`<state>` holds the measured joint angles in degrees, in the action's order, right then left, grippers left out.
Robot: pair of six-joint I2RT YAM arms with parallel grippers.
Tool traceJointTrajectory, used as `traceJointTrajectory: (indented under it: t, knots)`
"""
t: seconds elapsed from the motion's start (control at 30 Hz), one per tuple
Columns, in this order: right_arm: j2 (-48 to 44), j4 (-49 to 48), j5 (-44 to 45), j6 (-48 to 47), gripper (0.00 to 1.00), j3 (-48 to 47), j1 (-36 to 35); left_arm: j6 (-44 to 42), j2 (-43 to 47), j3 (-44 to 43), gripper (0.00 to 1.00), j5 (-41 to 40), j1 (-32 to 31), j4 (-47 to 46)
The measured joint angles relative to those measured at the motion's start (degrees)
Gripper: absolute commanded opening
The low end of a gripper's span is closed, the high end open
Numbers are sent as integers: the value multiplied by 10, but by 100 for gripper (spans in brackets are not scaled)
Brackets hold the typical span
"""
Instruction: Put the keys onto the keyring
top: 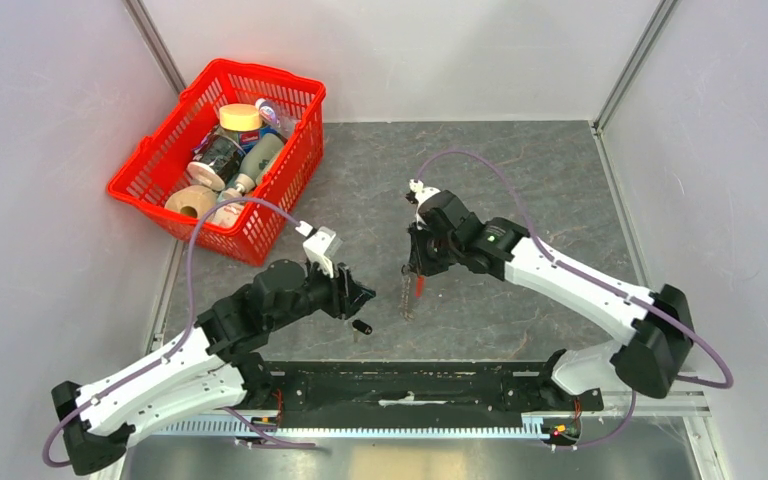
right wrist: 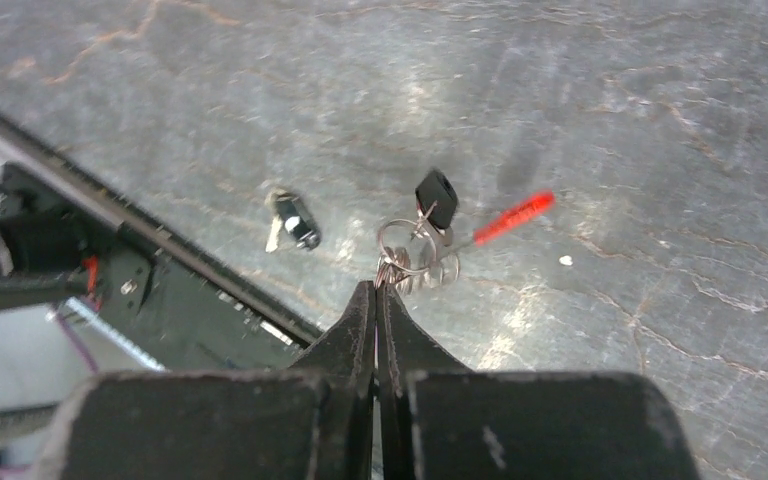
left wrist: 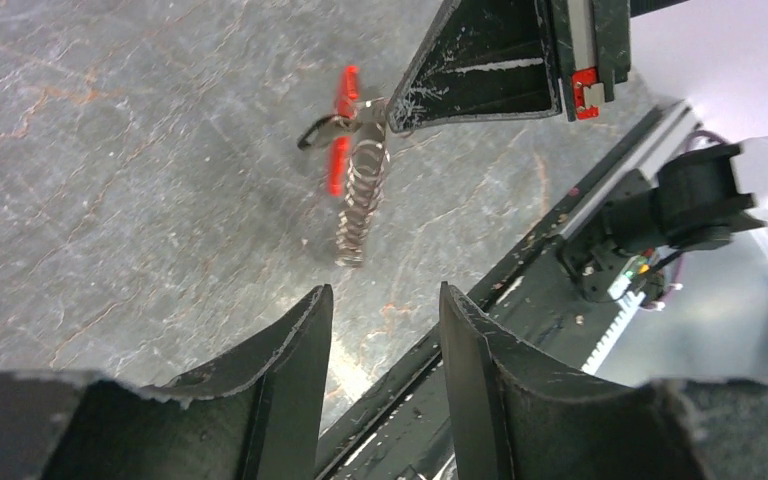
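The keyring [right wrist: 410,258] is clamped in the closed right tool [right wrist: 377,290] and held over the tabletop [right wrist: 610,120] with one key [right wrist: 436,198] hanging at it, while another key [right wrist: 293,220] is seen lying near the parted, empty left tool [left wrist: 385,300].

red basket [top: 165,140]: far-left on grey table [top: 520,180] | inside: tape roll [top: 192,203], jars [top: 240,118], perhaps bottles [top: 260,158]

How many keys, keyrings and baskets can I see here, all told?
Keys: 2 (loose key, hanging key)
Keyring: 1
Red basket: 1
Total: 4
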<state>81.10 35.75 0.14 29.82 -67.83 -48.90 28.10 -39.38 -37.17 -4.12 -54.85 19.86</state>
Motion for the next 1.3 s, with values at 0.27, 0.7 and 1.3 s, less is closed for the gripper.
traceJointTrajectory:
  t: [0.27,0.7,1.3]
  knots:
    - [-99,12,-126,-57,0,0,0,0,57,-29,52,51,0,11]
    - [-186,50,-329,-122,0,-48,0,32,124,-45,52,138,0,-20]
    - [-213,70,-505,-169,0,-74,0,91,97,-33,54,266,0,-176]
